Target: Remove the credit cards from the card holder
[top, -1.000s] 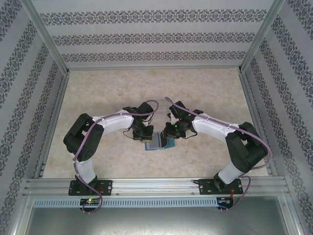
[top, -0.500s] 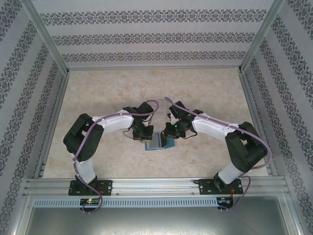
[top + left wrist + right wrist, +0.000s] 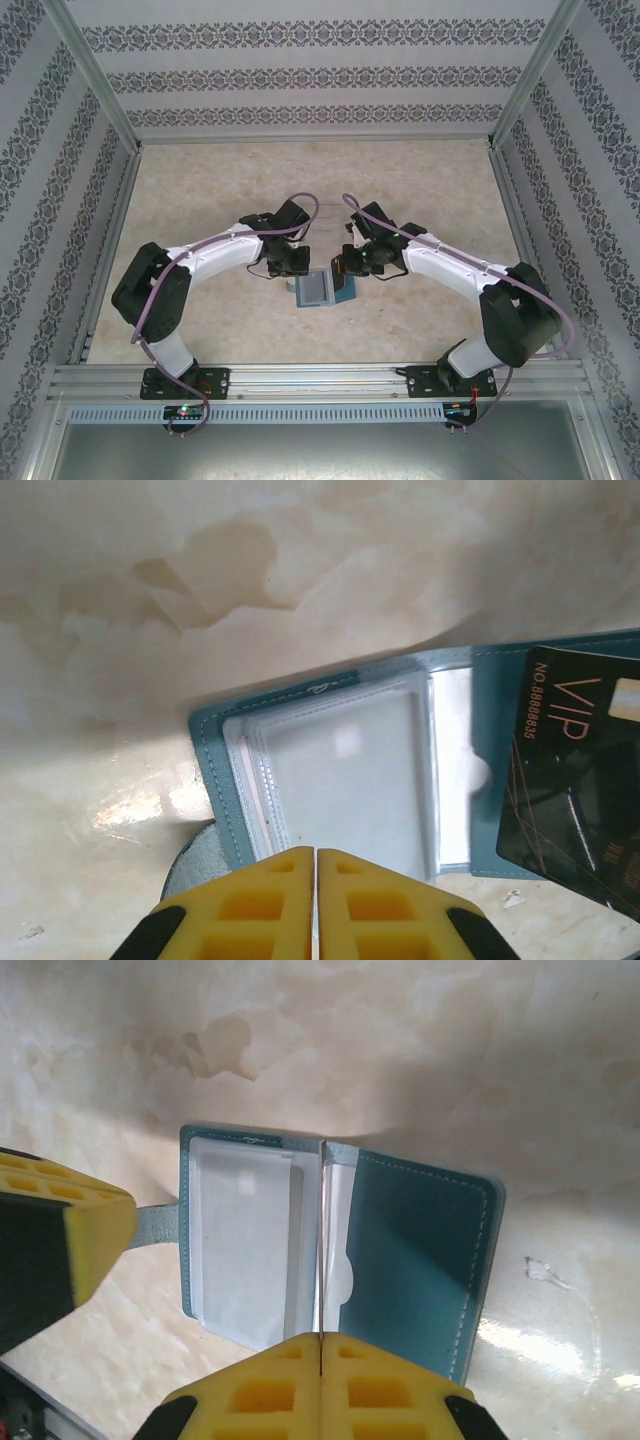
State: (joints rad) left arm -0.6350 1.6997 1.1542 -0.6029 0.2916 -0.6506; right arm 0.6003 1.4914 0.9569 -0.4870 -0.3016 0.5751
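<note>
Arms shifted; right claw now clenched on a card.
Left claw, clenched, sits at holder edge; next, draw card clear.

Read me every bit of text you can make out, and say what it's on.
"VIP": large copper letters on the black card.
"NO 8888835": beside it on the same card; digit count unsure.
Small print lower on the card: too blurred to read.
Tiny mark on the card holder edge: too small to read.
</note>
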